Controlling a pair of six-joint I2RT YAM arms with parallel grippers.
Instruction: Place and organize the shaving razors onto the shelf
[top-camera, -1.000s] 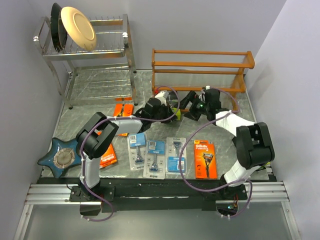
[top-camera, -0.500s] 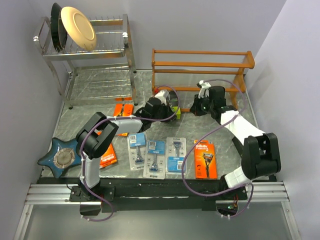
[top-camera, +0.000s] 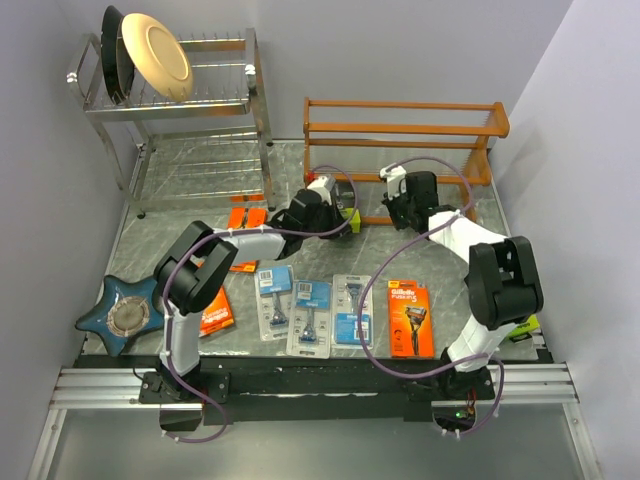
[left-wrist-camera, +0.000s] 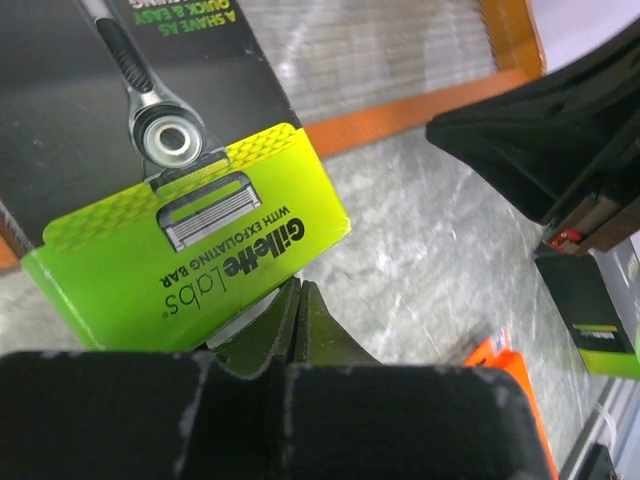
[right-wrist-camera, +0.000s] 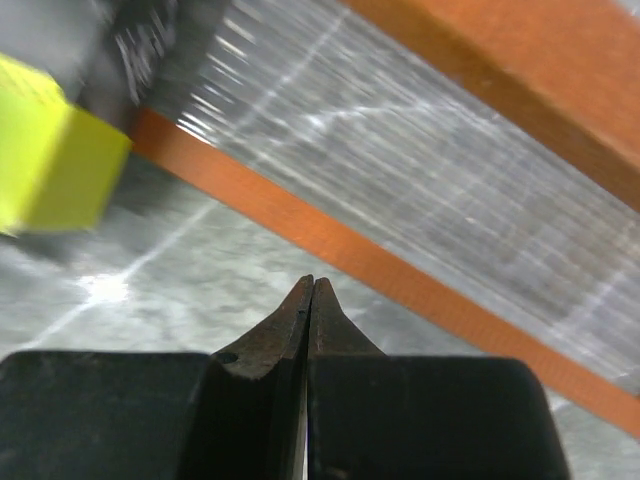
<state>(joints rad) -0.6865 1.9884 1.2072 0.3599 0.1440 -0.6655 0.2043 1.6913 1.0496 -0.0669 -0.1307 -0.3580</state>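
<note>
A lime-green-and-black razor box (left-wrist-camera: 190, 230) stands on edge in front of the shelf (top-camera: 400, 128), seen from above as a green block (top-camera: 347, 214). My left gripper (left-wrist-camera: 298, 286) (top-camera: 333, 220) is shut, its fingertips pressed together against the box's lower edge with nothing between them. My right gripper (right-wrist-camera: 310, 282) (top-camera: 395, 210) is shut and empty, pointing at the shelf's orange bottom rail (right-wrist-camera: 380, 265), with the green box (right-wrist-camera: 50, 170) to its left. Three blue blister cards (top-camera: 310, 318) and orange packs (top-camera: 410, 318) (top-camera: 245, 220) (top-camera: 215, 312) lie flat on the table.
A chrome dish rack (top-camera: 190, 120) with plates stands at the back left. A blue star-shaped dish (top-camera: 125, 312) lies at the front left. A second green-and-black pack (left-wrist-camera: 600, 320) lies near the right arm's base, and grey walls close in on both sides.
The right gripper has gone from open to shut and swung back toward the shelf's bottom rail. The left gripper has nudged the green box slightly toward the shelf.
</note>
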